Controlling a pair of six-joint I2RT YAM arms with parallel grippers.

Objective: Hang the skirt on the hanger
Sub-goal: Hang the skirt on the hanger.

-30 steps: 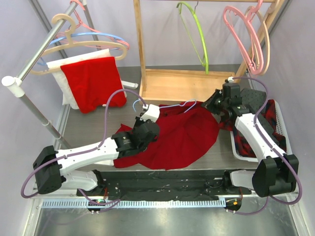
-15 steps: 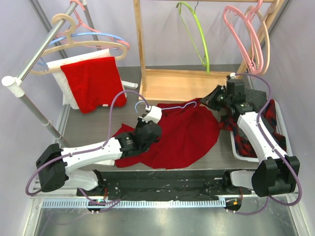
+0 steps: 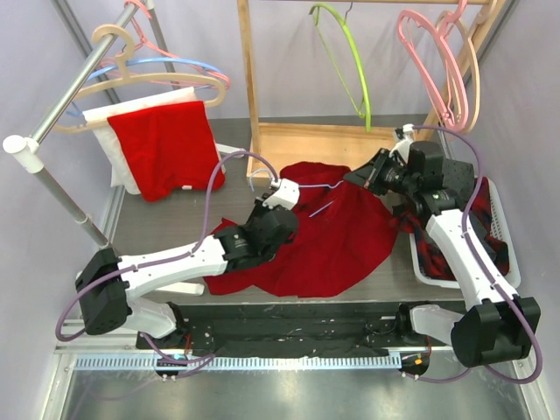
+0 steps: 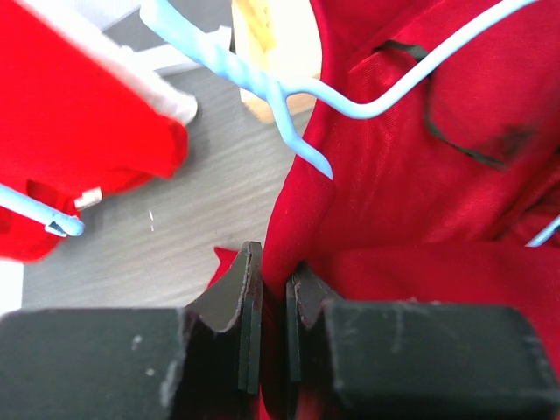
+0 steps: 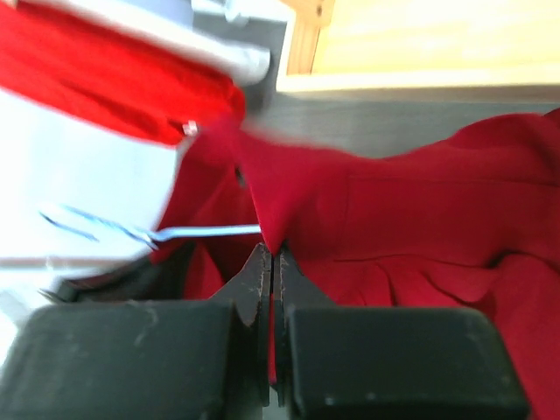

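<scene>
Above the grey worktop [image 3: 166,227], holds the crumpled red fabric skirt [image 3: 332,245] by its upper edge, pinched in the almost-closed jaws of left gripper [image 4: 273,271] and right gripper [image 5: 271,262], with the pale blue twisted hanger [image 4: 262,83] lying lengthwise between them, hook nearest the left.

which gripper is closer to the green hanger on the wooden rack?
Right. The right gripper, shut on the edge of the red skirt, sits just in front of the green hanger; the left gripper pinches the skirt farther left.
</scene>
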